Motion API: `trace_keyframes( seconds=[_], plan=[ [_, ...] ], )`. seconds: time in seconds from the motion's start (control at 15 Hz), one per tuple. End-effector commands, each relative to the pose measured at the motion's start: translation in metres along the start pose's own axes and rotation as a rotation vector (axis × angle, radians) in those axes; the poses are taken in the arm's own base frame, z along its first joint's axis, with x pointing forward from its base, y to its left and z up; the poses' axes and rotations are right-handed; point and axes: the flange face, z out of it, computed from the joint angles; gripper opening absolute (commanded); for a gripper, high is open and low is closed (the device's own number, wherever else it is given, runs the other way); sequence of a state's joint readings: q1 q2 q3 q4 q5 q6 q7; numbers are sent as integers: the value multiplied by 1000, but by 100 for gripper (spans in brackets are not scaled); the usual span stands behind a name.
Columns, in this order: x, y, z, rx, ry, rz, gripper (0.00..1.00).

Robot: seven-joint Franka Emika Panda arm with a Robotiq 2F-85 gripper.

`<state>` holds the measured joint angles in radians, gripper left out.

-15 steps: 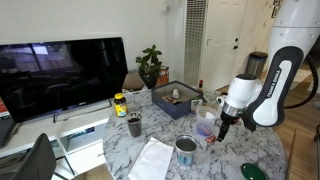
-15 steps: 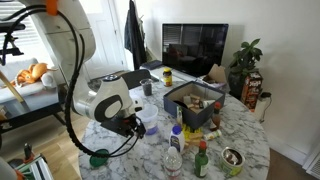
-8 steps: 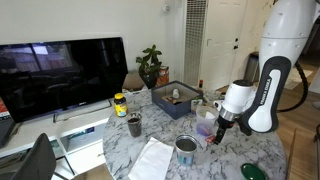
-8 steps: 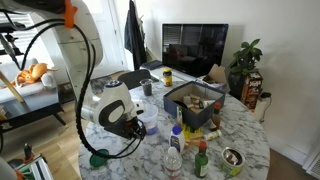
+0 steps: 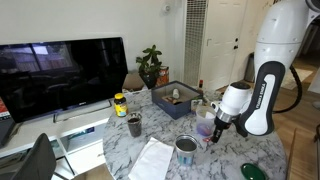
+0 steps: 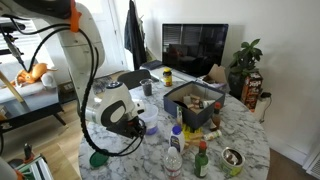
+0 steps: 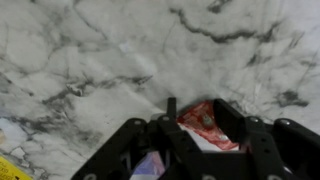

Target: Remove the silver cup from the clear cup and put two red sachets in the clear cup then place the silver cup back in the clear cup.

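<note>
In the wrist view the gripper (image 7: 198,112) is closing on a red sachet (image 7: 207,122) between its fingers. The picture is blurred, and the grip is not yet firm. The marble table (image 7: 90,60) is lying close beneath. Over the last second the gripper has been edging sideways toward the clear cup (image 5: 204,128). In an exterior view it is now low over the table beside the cup, well below the rim. The silver cup (image 5: 186,150) is standing out on the table, already removed, near the clear cup. Behind, the arm (image 5: 262,95) is reaching slightly lower than before — forearm sloping steeply down, wrist aiming at the table.
</note>
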<state>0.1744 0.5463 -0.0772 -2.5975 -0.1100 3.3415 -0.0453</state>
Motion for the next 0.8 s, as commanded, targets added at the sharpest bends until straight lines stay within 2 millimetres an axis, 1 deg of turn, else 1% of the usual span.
trace_keyframes(
  seconds=[0.0,0.07,0.13,0.4,0.53,0.73],
  plan=[
    [0,4,8,-18,6,-10,11],
    [0,4,6,-20,3,-11,2],
    [1,5,4,-18,4,-11,0],
    [2,8,-8,-23,9,-21,0],
    [1,9,-18,-23,-4,-47,0],
    [-6,8,-44,-18,-55,-127,0]
  ],
)
